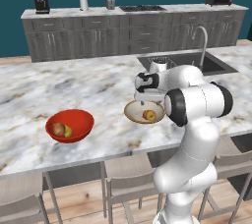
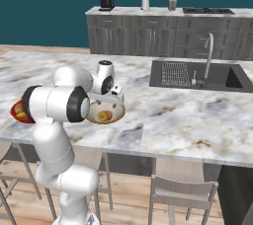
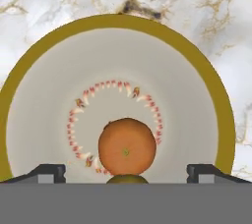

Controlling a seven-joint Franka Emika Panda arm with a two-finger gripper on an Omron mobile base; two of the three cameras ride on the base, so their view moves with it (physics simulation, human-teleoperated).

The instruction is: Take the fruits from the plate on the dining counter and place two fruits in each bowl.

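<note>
Orange (image 3: 126, 146) resting inside tan bowl (image 3: 29, 95), centred between widely parted fingertips (image 3: 48, 173) of gripper (image 3: 126, 174), untouched by either.

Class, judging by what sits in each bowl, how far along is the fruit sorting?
The red bowl already holds two fruits. The open gripper hovers over the tan bowl, where the orange lies beside another fruit, so nothing looks left.

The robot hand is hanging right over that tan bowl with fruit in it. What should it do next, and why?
Probably lift straight up and away. The end effector is open above the tan bowl, the orange lies loose inside, and the red bowl also holds fruit.
</note>
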